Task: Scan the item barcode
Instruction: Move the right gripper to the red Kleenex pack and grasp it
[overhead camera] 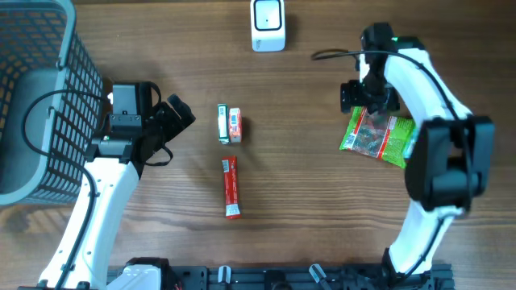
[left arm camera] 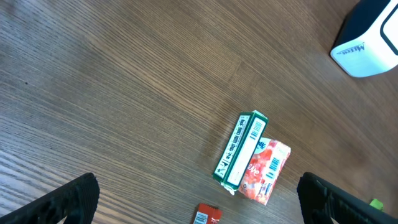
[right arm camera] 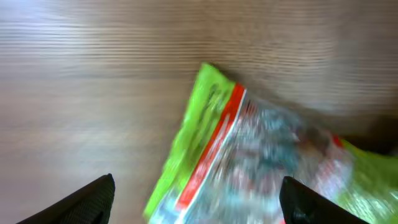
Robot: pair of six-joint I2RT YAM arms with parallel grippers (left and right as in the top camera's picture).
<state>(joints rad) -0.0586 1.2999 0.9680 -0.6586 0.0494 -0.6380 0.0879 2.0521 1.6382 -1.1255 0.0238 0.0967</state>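
Note:
A white barcode scanner [overhead camera: 268, 24] stands at the table's far edge; the left wrist view shows it at top right [left arm camera: 370, 43]. A green box [overhead camera: 222, 123] and an orange-pink box [overhead camera: 235, 125] lie side by side mid-table, barcodes up [left arm camera: 241, 149] [left arm camera: 266, 171]. Below them lies a red stick pack [overhead camera: 231, 187]. My left gripper [overhead camera: 179, 113] [left arm camera: 198, 190] hangs open, left of the boxes, holding nothing. A green snack bag [overhead camera: 377, 134] [right arm camera: 249, 155] lies at the right. My right gripper [overhead camera: 367, 97] [right arm camera: 198, 196] hovers open over its far end, the view blurred.
A grey mesh basket [overhead camera: 40, 97] fills the left edge, close behind my left arm. A black cable [overhead camera: 334, 55] runs from the right arm toward the scanner. Bare wood lies between the boxes and the snack bag.

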